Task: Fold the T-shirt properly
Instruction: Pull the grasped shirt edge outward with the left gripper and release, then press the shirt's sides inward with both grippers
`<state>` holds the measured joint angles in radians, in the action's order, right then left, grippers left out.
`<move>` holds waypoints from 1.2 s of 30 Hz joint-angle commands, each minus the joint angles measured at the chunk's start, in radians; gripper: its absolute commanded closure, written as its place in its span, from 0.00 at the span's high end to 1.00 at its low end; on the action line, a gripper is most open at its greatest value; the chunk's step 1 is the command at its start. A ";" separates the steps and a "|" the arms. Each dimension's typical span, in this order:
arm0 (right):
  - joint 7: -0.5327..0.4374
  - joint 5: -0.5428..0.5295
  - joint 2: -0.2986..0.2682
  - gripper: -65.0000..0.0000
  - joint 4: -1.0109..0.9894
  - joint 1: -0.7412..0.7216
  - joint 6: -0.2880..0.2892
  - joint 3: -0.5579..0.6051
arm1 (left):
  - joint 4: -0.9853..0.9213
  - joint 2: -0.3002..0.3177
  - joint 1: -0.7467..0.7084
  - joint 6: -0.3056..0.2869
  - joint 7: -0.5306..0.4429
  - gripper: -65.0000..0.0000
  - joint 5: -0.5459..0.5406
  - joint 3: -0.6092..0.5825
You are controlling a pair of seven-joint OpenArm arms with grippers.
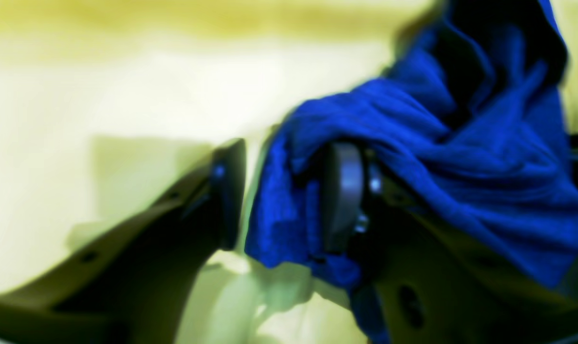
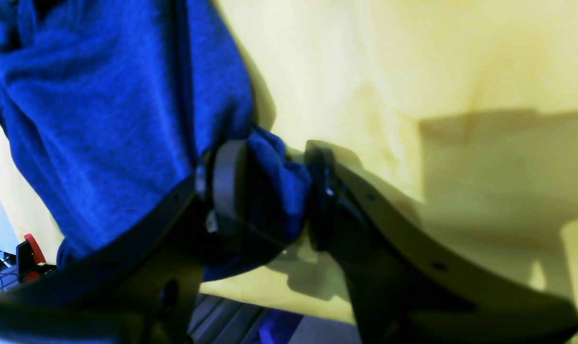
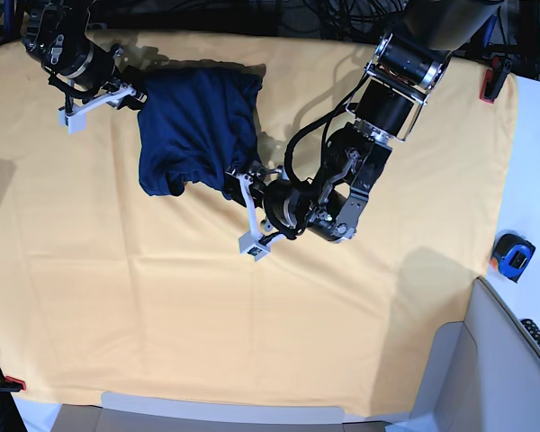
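The dark blue T-shirt (image 3: 198,126) lies bunched in a heap on the yellow table cloth (image 3: 252,333) at the back left. My right gripper (image 3: 137,94) is at the heap's upper left edge. In the right wrist view the right gripper (image 2: 275,191) is part open around a thick fold of the T-shirt (image 2: 102,119). My left gripper (image 3: 250,211) is at the heap's lower right corner. In the left wrist view the left gripper (image 1: 284,191) has its jaws apart. The T-shirt (image 1: 485,157) drapes over one finger (image 1: 341,191), and a strip of cloth shows beside the other finger (image 1: 226,191).
Red clamps (image 3: 490,81) hold the table cloth at its corners. A blue and black tape measure (image 3: 513,255) lies on the white surface off the table's right edge. A grey panel (image 3: 486,369) stands at the front right. Cables run along the back edge.
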<state>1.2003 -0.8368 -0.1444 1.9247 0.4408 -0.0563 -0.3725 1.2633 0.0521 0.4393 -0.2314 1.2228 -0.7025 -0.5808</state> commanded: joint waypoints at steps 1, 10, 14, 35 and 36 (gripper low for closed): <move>-0.004 0.003 -0.010 0.32 0.015 0.006 -0.001 -0.033 | 0.040 -0.004 0.026 -0.004 -0.016 0.44 -0.013 0.005; -0.004 -0.074 -0.008 0.32 0.017 0.000 -0.003 -0.227 | 0.189 0.039 0.020 -0.004 -0.022 0.44 -0.015 0.014; -0.004 -0.128 -0.008 0.32 0.017 -0.001 -0.003 -0.319 | 0.283 0.042 0.013 -0.004 -0.016 0.44 -0.015 0.137; -0.006 -0.229 -0.010 0.32 0.063 -0.095 0.005 -0.365 | 0.622 0.124 -0.253 -0.007 -0.015 0.40 -0.015 0.241; -0.006 -0.230 -0.008 0.32 0.074 -0.109 0.005 -0.362 | 0.654 0.122 -0.267 -0.007 -0.015 0.37 -0.015 0.239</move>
<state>1.2076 -1.0462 -0.1421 1.9789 0.3408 -0.0566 -0.7334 1.8988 0.1749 0.1539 -0.2359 1.2282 -0.7101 -0.3443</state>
